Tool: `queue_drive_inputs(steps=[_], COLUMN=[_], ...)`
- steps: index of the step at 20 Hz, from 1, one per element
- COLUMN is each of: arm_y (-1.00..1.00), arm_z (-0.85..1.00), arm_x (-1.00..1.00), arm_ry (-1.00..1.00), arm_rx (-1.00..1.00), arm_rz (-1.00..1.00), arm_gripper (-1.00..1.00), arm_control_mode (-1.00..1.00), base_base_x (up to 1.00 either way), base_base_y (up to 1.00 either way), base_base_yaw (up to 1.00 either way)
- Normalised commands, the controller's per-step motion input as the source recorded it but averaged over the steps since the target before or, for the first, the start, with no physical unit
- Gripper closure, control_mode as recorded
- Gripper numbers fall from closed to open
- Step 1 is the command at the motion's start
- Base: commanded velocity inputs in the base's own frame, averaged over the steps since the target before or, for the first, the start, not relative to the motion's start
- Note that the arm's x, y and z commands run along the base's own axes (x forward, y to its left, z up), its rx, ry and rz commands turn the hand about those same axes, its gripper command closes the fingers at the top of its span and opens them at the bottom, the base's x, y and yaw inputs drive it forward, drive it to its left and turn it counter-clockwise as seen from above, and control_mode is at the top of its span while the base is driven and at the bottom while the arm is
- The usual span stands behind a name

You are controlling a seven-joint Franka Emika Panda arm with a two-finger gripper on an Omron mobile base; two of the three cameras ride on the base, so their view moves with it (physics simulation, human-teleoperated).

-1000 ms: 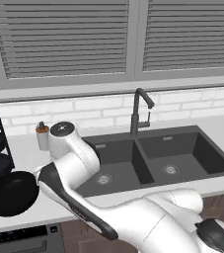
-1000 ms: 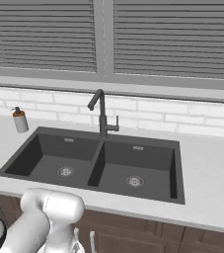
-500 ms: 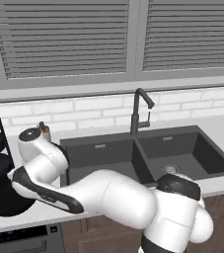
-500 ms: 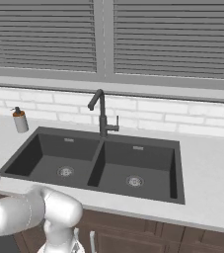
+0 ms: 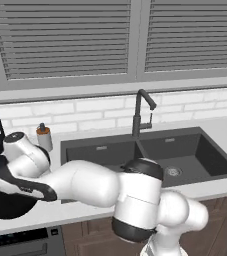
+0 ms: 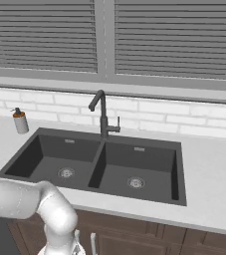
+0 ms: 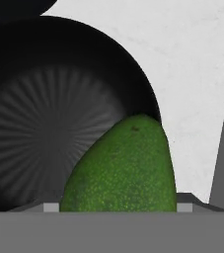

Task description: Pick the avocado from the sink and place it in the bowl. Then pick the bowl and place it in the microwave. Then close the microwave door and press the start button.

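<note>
avocado (image 7: 123, 170) | sits right between the fingers, gripped, jaws wide around it | bowl (image 7: 49, 113) just beyond fingertips, avocado overlapping its rim in hand view | white counter (image 7: 192, 74) past bowl | sink (image 6: 99, 164) well off to the side

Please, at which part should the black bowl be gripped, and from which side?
Grip the bowl at its rim, one finger inside and one outside, coming from above: it is wide and shallow, probably too broad to span. In the hand view the rim beside the bare counter looks free, while another dark dish crowds one edge.
</note>
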Motion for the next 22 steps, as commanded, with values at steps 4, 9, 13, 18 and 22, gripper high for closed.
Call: queue_drive_inputs(steps=[4,9,13,18,22], arm_y=[0.44,0.32,0.08,0.02,0.00], arm_z=[-0.28,-0.39,-0.58,-0.52,-0.11], arm_x=[0.30,0.17,0.00,0.00,0.00], arm_ry=[0.01,0.01,0.00,0.00,0.00], arm_rx=[-0.03,-0.03,0.00,0.00,0.00], arm_rz=[-0.03,-0.03,0.00,0.00,0.00], arm_gripper=[1.00,1.00,1.00,-1.00,-1.00], arm_control_mode=[-1.00,-1.00,-1.00,-1.00,-1.00], base_base_x=[0.00,0.00,0.00,0.00,0.00], base_base_y=[0.00,0.00,0.00,0.00,0.00], base_base_yaw=[0.00,0.00,0.00,0.00,0.00])
